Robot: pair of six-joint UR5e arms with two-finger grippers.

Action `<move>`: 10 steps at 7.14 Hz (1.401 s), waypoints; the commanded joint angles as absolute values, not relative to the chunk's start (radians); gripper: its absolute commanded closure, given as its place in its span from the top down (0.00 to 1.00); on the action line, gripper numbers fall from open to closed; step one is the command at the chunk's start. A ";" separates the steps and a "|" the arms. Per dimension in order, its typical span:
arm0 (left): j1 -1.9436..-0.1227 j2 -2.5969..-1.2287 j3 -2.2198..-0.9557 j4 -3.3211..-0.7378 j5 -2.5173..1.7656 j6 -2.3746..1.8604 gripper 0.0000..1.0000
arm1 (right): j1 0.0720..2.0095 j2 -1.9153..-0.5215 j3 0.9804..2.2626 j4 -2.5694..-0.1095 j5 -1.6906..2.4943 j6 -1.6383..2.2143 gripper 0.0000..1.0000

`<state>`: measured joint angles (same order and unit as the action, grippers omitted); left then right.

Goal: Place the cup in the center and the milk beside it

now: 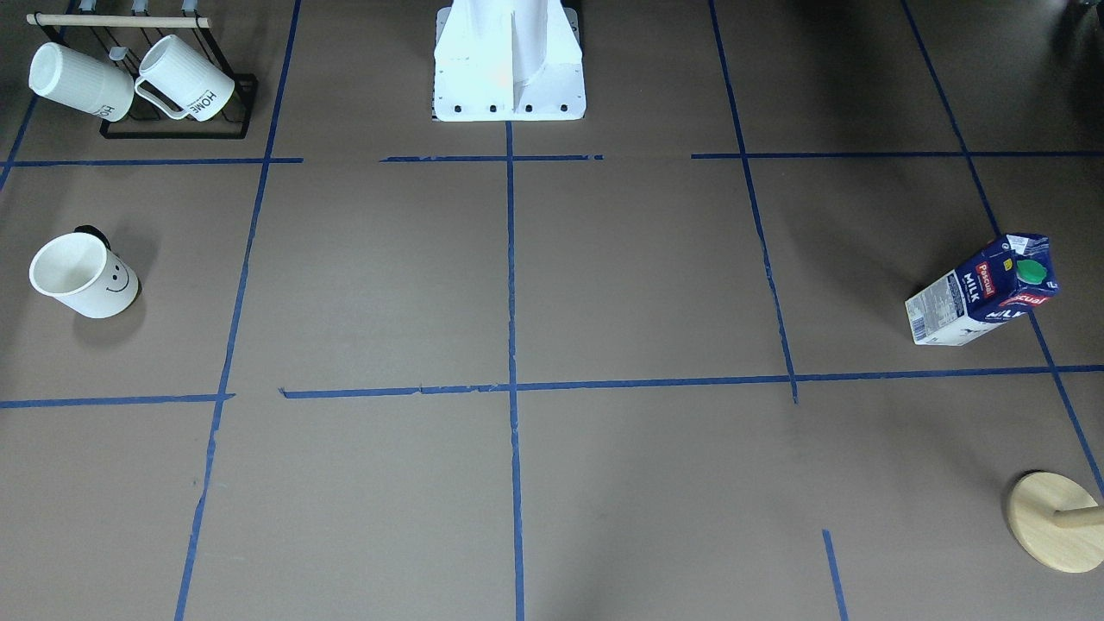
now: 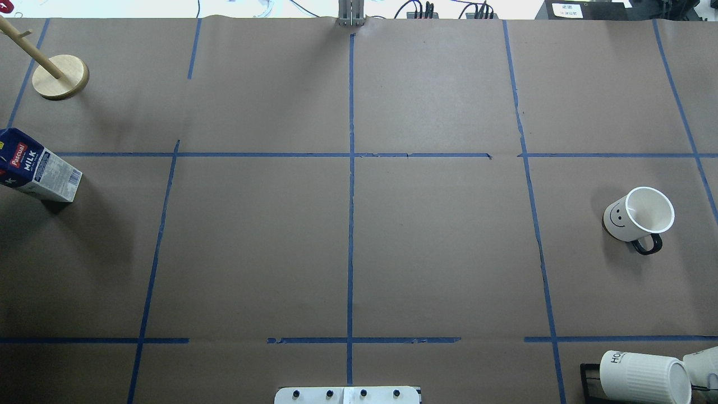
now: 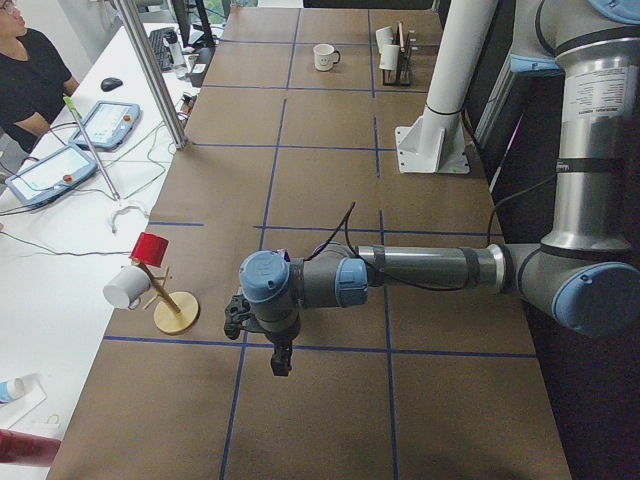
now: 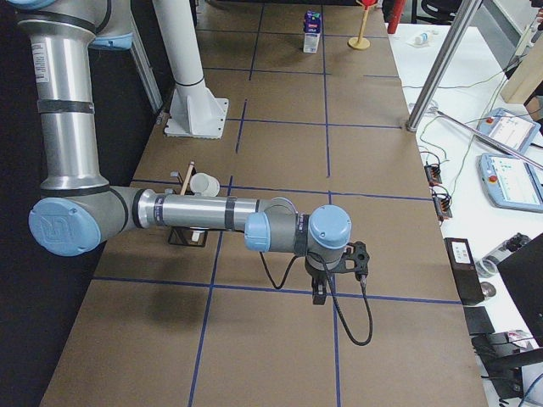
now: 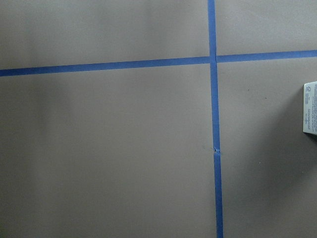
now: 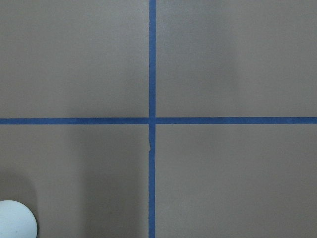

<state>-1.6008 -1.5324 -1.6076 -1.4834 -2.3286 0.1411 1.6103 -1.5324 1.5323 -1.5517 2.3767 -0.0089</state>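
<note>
Overhead exterior: milk carton (image 2: 36, 165), "Pascual MILK"

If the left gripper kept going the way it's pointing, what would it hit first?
The left gripper points down, so probably the bare brown paper of the table, near a blue tape crossing; the milk carton sits off to one side.

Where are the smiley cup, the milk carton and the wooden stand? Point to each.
cup (image 2: 639, 214), overhead view, inside its open mouth.
milk carton (image 1: 983, 293), front-facing view, blue side panel.
wooden stand (image 1: 1039, 528), front-facing view, round base.
</note>
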 commanded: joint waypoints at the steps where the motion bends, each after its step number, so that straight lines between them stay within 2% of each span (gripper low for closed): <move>1: -1.601 -1.532 -1.608 -1.485 -2.330 0.140 1.00 | 1.605 -1.532 1.531 -1.551 2.378 -0.011 1.00; 10: -1.601 -1.534 -1.627 -1.483 -2.330 0.135 1.00 | 1.570 -1.500 1.555 -1.520 2.375 -0.003 1.00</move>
